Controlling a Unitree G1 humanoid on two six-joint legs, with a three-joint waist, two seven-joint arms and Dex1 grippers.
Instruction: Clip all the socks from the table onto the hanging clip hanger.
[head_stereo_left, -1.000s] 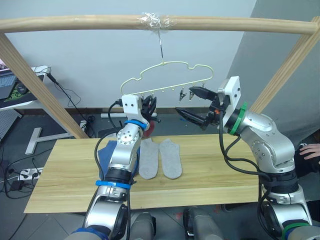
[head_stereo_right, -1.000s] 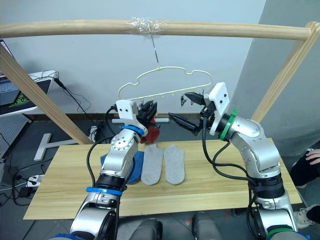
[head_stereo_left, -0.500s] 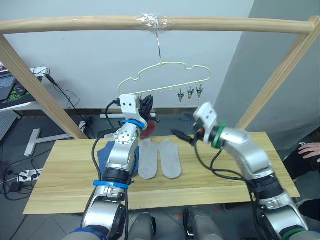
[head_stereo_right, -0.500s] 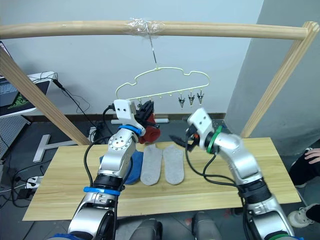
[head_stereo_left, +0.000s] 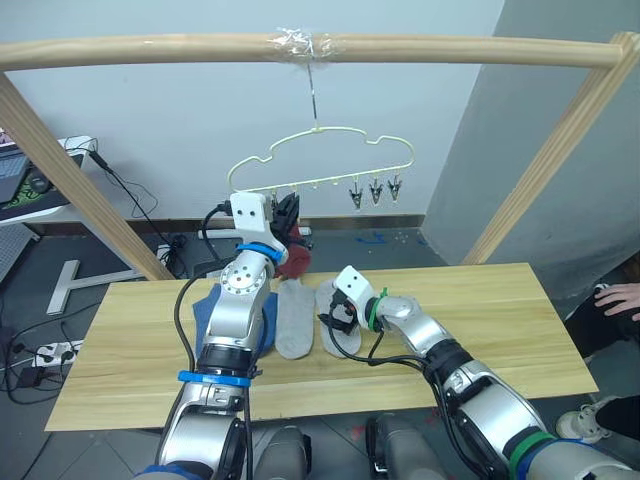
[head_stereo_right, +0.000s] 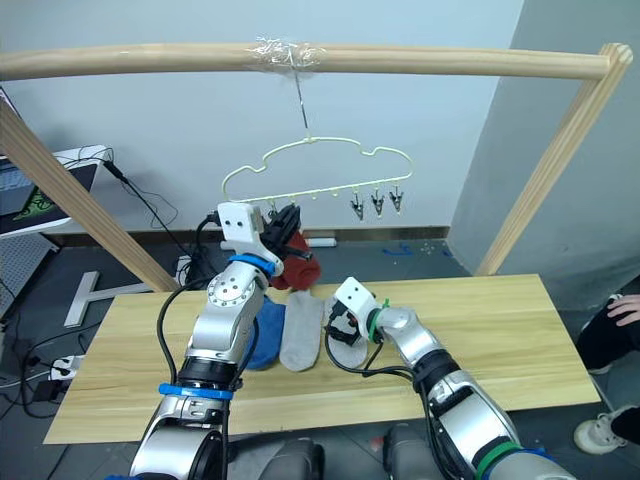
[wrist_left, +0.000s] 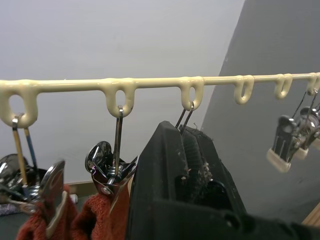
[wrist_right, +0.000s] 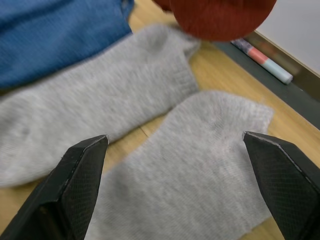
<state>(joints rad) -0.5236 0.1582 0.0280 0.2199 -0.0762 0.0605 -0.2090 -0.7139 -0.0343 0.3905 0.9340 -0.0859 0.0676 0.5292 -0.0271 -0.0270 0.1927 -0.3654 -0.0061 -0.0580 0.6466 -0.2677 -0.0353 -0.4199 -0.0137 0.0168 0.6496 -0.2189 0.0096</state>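
Right arm is reaching low and forward over the table (head_stereo_left: 480, 330), forearm nearly level, wrist angling down. Right gripper (wrist_right: 180, 150) is hovering just above the right-hand grey sock (wrist_right: 200, 165), fingers spread wide and straddling it, nothing between them, not touching the fabric as far as I can tell.

Left arm is standing upright from the table edge, elbow bent, wrist raised to the hanger's bottom bar. Left gripper (wrist_left: 187, 165) is sitting right under the third loop of the clip hanger (head_stereo_left: 320, 160), its fingers pressed together around what looks like a clip hanging from that loop; the clip body itself is hidden behind the fingers, so I can't tell what exactly it is pinching.

Socks: the second grey sock (wrist_right: 95, 110) is lying flat alongside the first, just beside the right gripper's near finger, edges touching or almost. Blue socks (wrist_right: 55, 35) are lying beyond that, bunched, partly under the left forearm in the head views. Red socks (wrist_left: 50, 225) are hanging from the two clips next to the left gripper, on its side away from the three bare clips (head_stereo_left: 374, 190). Those bare clips are dangling at the far end of the bar, well apart from the left gripper.

Hanger hook is hanging from the wooden pole (head_stereo_left: 450, 47), taped at that spot.
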